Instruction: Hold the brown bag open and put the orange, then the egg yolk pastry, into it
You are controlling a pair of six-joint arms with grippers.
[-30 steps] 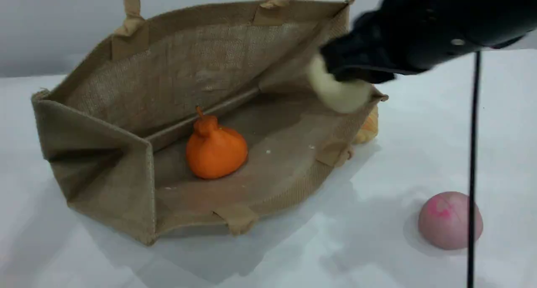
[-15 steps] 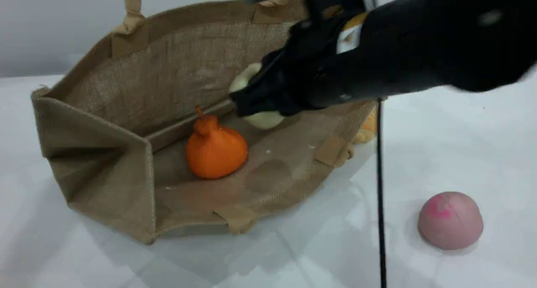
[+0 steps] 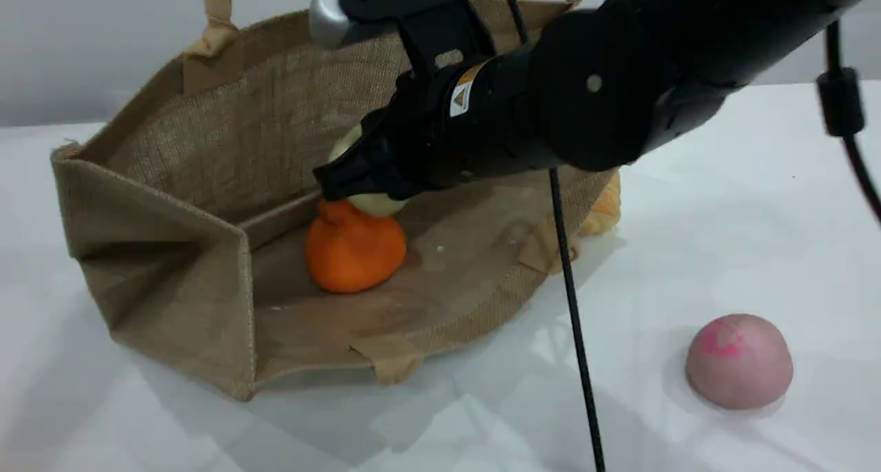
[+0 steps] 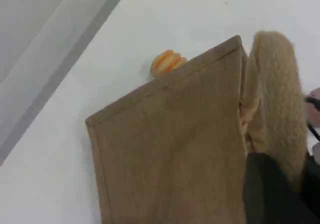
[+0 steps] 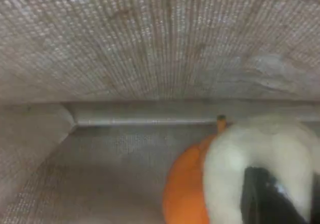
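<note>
So the egg yolk pastry is down inside the brown bag, held in the air just above the orange. My right pincer is clamped on the egg yolk pastry, and in the right wrist view the dough bulges around the dark fingertip, with the orange peeking out just left of the egg yolk pastry. The orange rests on the brown bag's floor, near the back seam. The brown bag lies open on its side on the white table, mouth toward the scene camera.

My left pincer is shut on the handle; in the left wrist view only a dark fingertip shows at the base of the padded loop.

Outside the brown bag: a striped orange bread tucked just behind its right edge, and a pink bun well apart to the right.
</note>
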